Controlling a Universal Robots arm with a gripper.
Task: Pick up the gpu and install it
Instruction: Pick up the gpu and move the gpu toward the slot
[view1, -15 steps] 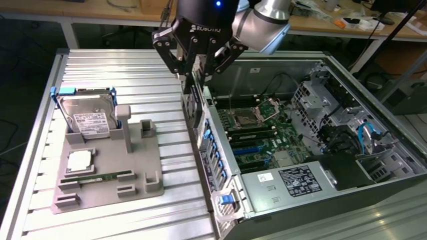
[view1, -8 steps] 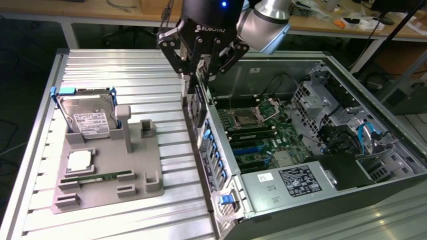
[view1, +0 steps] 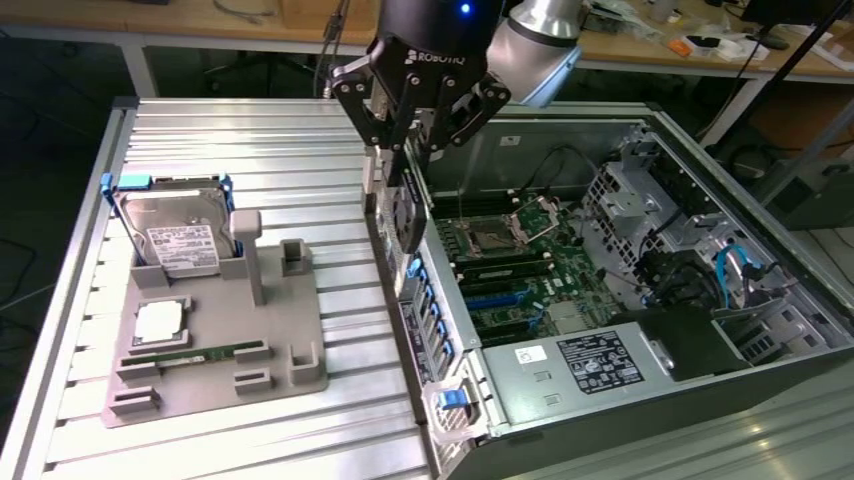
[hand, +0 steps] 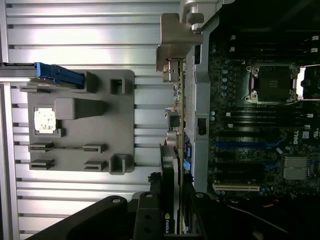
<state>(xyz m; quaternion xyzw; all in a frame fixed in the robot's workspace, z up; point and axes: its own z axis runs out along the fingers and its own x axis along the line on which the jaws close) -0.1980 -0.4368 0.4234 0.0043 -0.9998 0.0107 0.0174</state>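
The gpu (view1: 407, 215), a thin dark card with a pale metal bracket along one end, hangs upright from my gripper (view1: 414, 145), which is shut on its top edge. It hovers over the near side wall of the open computer case (view1: 747, 330), just left of the motherboard (view1: 534, 280) in the exterior view. In the wrist view the gpu (hand: 172, 165) is edge-on between the black fingers (hand: 150, 205). Its bracket (hand: 175, 42) is at the far end, above the case wall and beside the board's slots (hand: 235, 187).
A grey fixture tray (view1: 287, 330) lies on the slatted metal table (view1: 240, 140) at the exterior view's left. It carries a hard drive (view1: 180, 245) in a blue holder, a square chip (view1: 158, 320) and a green memory stick (view1: 187, 355). Cables and drive cages fill the case's right side.
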